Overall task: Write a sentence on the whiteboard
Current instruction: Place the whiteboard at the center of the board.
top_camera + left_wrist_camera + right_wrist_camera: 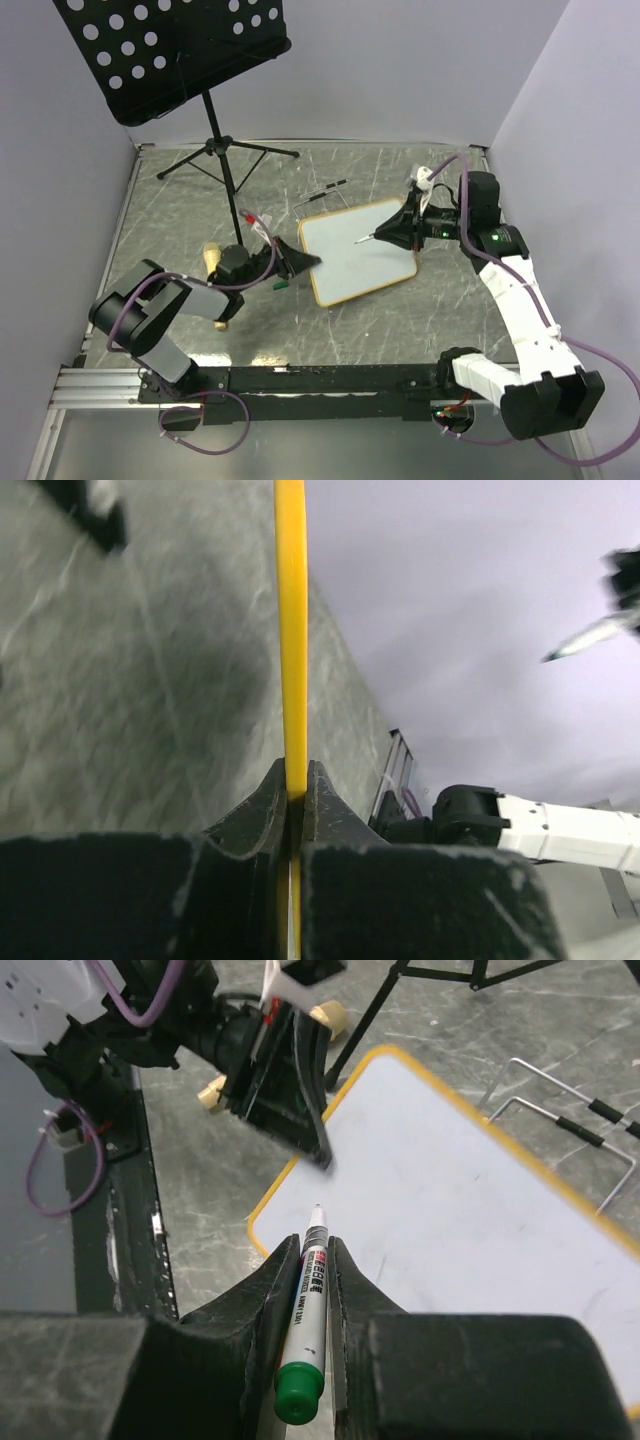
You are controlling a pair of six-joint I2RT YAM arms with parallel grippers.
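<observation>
The whiteboard (360, 255) is held above the table, white with a tan-yellow frame, its surface blank apart from faint smudges. My left gripper (303, 262) is shut on its left frame edge; in the left wrist view the yellow frame (291, 630) runs straight between the jaws of that gripper (296, 775). My right gripper (392, 232) is shut on a white marker (308, 1310) with a green end cap. Its tip (318, 1210) points at the board (450, 1190) near the left part. The tip does not touch. The left gripper (300, 1090) also shows in the right wrist view.
A black perforated music stand (175, 50) on a tripod (225, 160) stands at the back left. A wire easel (325, 192) lies behind the board. A tan wooden piece (212, 258) and a small green cap (280, 284) lie by the left arm. Walls enclose the table.
</observation>
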